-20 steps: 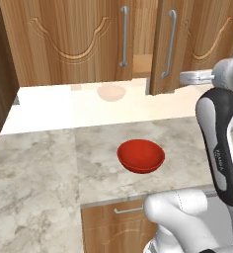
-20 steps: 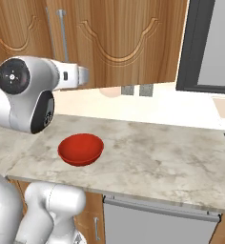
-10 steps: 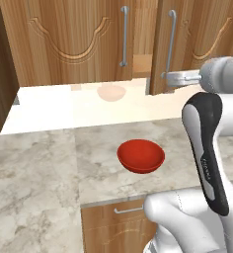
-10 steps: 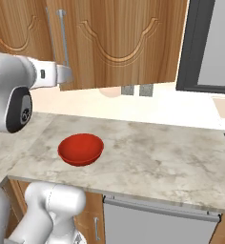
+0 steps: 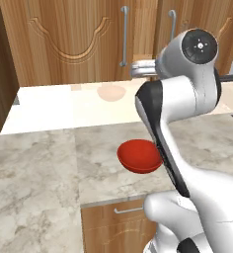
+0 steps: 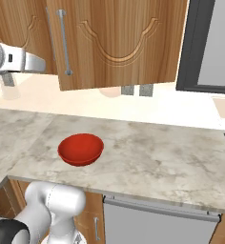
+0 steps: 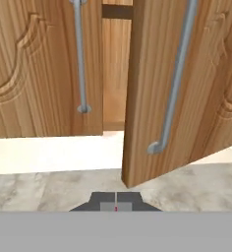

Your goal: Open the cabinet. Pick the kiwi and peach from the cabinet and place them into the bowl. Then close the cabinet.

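The cabinet (image 7: pixel 34 64) has its left door shut. Its right door (image 7: pixel 152 98) stands ajar, leaving a narrow gap onto the wooden inside (image 7: pixel 113 69). Each door carries a long silver bar handle (image 7: pixel 78 59), and the right door's handle (image 7: pixel 179 78) swings out with it. My gripper (image 7: pixel 116 201) is shut on nothing and sits in front of the gap, just below the right door's edge. It also shows as a grey hand (image 5: pixel 140 69) before the doors (image 6: pixel 31 62). The red bowl (image 5: pixel 138 155) rests on the marble counter (image 6: pixel 81 149). Kiwi and peach are hidden.
My white arm (image 5: pixel 182 99) rises in front of the right door and covers part of the bowl. A dark panel (image 6: pixel 209 47) hangs at the right, with two outlets (image 6: pixel 136 90) on the back wall. A tall wooden unit (image 5: pixel 0 89) stands at the far left.
The hand has swung left, away from the right door's handle and toward the gap between the doors. The arm's upper joint has come forward. The door stays ajar.
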Robot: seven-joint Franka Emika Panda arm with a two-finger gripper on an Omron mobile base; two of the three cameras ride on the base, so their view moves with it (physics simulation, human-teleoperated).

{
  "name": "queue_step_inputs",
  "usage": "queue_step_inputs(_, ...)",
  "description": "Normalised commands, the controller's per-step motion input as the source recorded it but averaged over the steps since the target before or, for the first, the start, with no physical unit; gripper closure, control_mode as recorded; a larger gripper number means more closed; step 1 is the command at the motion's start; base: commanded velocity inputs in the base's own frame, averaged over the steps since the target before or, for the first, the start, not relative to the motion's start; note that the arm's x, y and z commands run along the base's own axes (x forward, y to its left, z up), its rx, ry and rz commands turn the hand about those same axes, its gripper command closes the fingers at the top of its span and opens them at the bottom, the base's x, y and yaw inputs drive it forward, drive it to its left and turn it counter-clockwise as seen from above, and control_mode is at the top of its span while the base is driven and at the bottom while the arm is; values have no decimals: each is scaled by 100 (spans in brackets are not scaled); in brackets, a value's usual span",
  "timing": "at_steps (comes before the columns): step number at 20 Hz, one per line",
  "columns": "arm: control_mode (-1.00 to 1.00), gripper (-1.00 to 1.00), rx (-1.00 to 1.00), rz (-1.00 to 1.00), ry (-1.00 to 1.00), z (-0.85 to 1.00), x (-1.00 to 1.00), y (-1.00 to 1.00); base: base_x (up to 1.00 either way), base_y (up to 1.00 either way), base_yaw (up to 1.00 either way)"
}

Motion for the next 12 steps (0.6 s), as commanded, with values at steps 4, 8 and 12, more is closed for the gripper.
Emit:
queue_step_inputs(4,-100,100,-2,-17,5,0,51,36,0,0,0)
queue_step_inputs(8,-100,100,-7,-15,0,-8,52,19,0,0,0)
queue_step_inputs(12,-100,100,-11,-12,0,-28,55,4,0,0,0)
